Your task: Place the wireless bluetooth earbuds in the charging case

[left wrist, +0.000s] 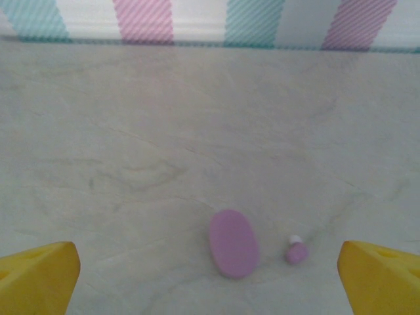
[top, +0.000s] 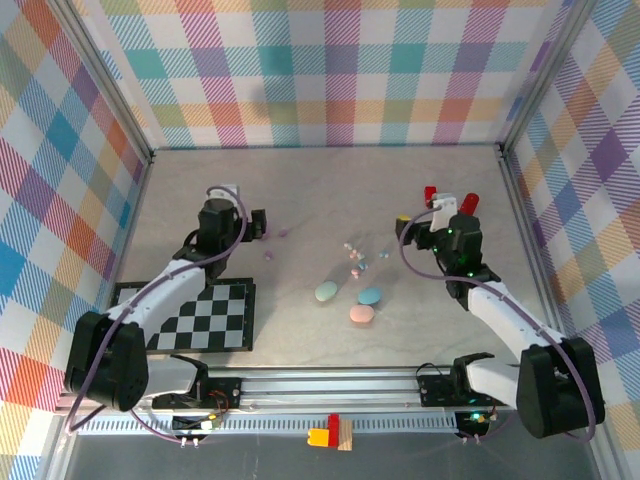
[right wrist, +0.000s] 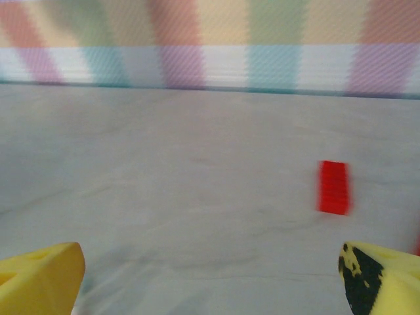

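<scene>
Gaping wide, left tool (left wrist: 210, 283) and right tool (right wrist: 210, 282) show cropped fingertips (left wrist: 38, 275); earbuds (top: 356, 271) look blurry, perhaps pink.

Three charging cases (top: 327, 292) cluster mid-table (top: 300, 190), two side by side and one before them, with earbuds (top: 355, 257) scattered just behind, a fourth case (left wrist: 233, 243) farther left beside one bud (left wrist: 296, 251), a mat (top: 215, 315) near left, and blocks (top: 430, 193) far right.
</scene>
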You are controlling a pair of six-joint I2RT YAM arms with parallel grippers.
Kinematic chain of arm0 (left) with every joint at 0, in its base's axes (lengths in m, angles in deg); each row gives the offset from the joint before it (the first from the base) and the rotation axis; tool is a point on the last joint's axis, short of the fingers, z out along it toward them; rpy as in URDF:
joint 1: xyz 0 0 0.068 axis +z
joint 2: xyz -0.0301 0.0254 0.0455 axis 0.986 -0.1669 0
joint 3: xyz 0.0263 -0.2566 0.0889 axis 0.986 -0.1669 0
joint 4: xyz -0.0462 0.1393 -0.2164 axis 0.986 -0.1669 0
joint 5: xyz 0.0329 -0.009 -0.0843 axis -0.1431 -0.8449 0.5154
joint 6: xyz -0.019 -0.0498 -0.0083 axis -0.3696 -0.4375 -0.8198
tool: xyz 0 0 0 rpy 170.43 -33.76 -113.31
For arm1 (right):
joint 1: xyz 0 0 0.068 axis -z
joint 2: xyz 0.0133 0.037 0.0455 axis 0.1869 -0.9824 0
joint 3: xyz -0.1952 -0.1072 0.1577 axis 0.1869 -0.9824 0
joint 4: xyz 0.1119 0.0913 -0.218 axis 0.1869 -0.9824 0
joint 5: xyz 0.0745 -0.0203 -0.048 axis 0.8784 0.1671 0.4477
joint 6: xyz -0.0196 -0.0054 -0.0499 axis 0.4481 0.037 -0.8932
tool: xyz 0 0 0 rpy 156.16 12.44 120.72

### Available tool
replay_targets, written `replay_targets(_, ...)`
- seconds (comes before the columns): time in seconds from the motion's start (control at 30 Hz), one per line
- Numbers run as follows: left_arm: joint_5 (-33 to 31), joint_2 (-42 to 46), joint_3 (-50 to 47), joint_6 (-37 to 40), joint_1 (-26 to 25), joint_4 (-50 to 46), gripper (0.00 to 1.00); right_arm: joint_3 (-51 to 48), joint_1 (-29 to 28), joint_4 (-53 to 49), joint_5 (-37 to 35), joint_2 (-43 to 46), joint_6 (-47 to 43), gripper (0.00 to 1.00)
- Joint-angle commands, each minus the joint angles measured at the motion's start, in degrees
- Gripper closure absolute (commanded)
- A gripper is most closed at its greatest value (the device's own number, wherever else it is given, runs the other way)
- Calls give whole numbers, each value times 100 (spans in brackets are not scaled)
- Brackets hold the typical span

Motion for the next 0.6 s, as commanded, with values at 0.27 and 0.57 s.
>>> replay_targets(0.27, 358, -1561, 1503, -1204, -24, -2303, 0, 304, -1333, -454, 1248, -150, 670, 1)
replay_targets(0.57, 608, -3032, 2528, -1263, -24, -2864, 19, 437, -1659, -491, 1206, -341, 508, 1)
